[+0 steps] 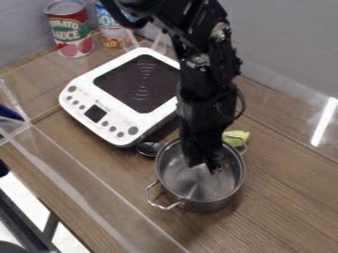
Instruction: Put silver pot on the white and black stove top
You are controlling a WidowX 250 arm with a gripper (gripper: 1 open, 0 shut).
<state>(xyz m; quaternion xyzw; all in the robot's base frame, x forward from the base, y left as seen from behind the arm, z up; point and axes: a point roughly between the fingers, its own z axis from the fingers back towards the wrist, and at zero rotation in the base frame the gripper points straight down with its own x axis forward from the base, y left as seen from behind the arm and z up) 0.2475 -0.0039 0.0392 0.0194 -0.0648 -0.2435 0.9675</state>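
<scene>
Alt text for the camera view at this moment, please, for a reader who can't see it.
A black robot arm reaches down into the silver pot, its hand shut inside it; the pot sits on the wooden table, not on the white and black stove top behind it. Two food cans stand at the back left.

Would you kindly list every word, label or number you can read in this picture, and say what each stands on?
"SAUCE", partly legible: red-labelled tin can.
"SOUP", under a cut-off word: blue-labelled tin can.
Button marks on the white and black stove top: too small to read.
</scene>
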